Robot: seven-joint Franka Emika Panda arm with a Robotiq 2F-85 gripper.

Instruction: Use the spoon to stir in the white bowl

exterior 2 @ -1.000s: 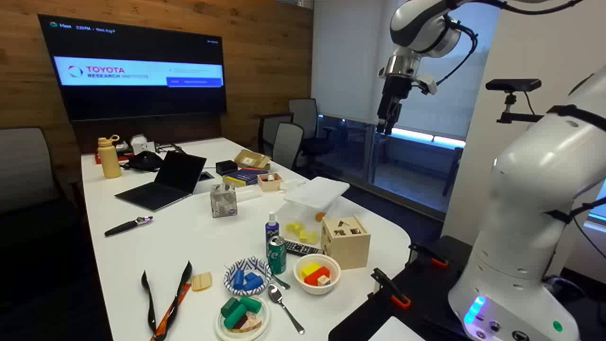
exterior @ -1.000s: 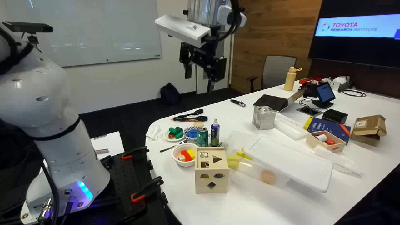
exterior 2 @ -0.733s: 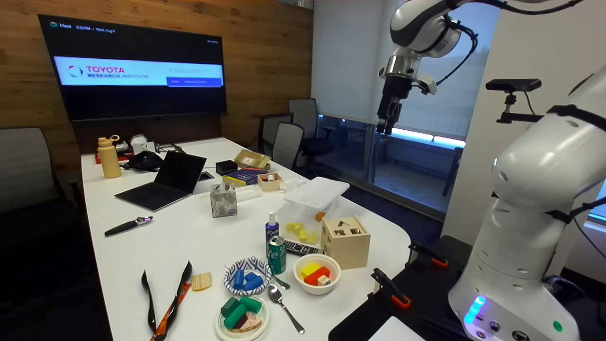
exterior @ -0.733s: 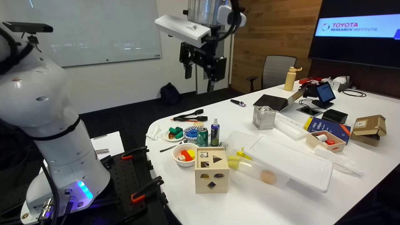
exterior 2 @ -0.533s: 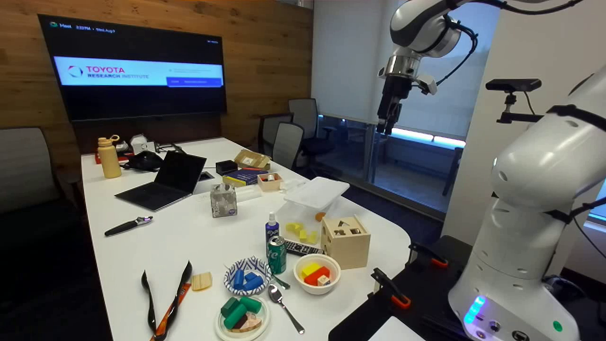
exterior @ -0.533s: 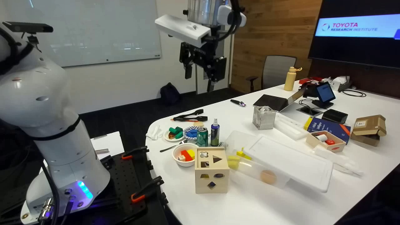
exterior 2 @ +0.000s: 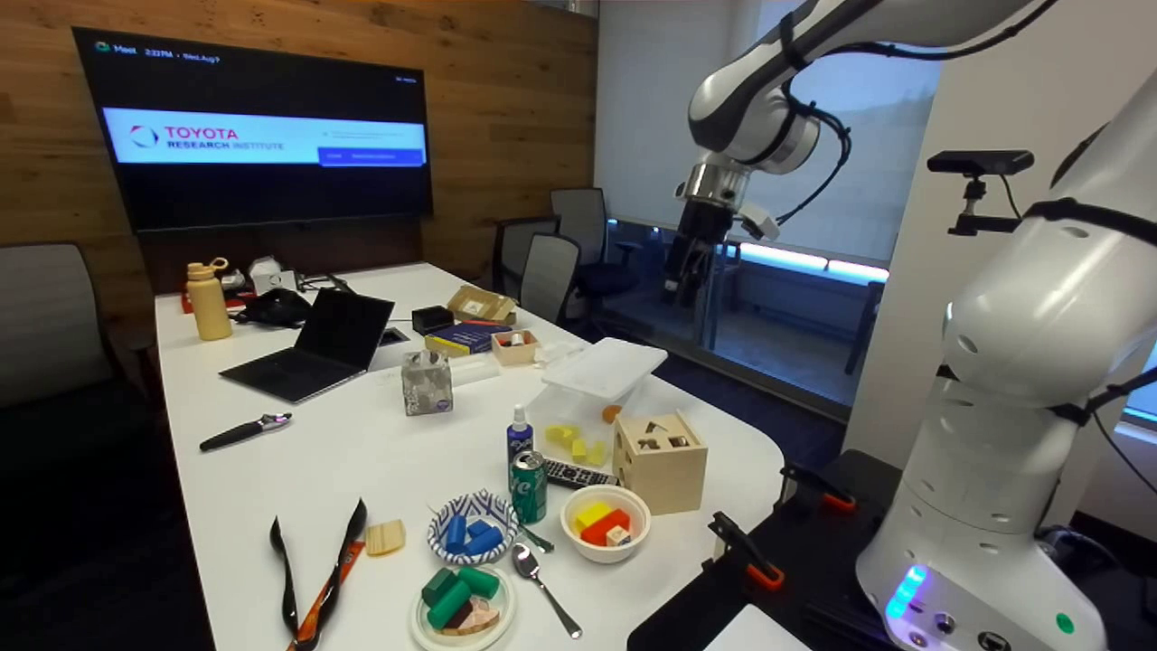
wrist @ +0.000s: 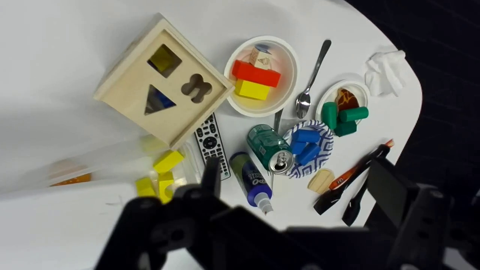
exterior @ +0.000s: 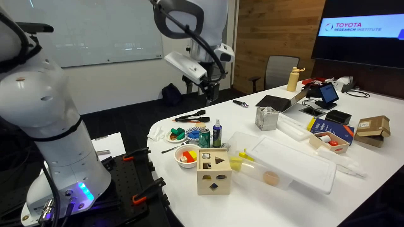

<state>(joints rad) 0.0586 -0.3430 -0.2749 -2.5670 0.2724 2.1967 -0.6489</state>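
The white bowl (wrist: 288, 71) stands on the table beside the wooden shape-sorter cube and holds a red block, a yellow block and a small wooden block. It also shows in both exterior views (exterior: 187, 164) (exterior 2: 604, 553). The metal spoon (wrist: 303, 102) lies flat on the table beside the bowl, between it and a small plate; it also shows in both exterior views (exterior: 170, 149) (exterior 2: 548, 594). My gripper (wrist: 296, 167) is open and empty. In both exterior views the gripper (exterior: 199, 96) (exterior 2: 682, 287) hangs high above the table, well above the spoon and bowl.
The wooden cube (wrist: 168, 86), a green can (wrist: 267, 144), a spray bottle (wrist: 249, 180), a patterned bowl of blue blocks (wrist: 327, 148) and a plate of green blocks (wrist: 363, 90) crowd the spoon and bowl. A remote (wrist: 212, 142), black tongs (wrist: 350, 180) and a clear bin lie nearby.
The arm has lowered and reached outward, bringing the gripper down and, in an exterior view, leftward toward the table. The gripper stays open. The spoon, bowl and other objects have not moved.
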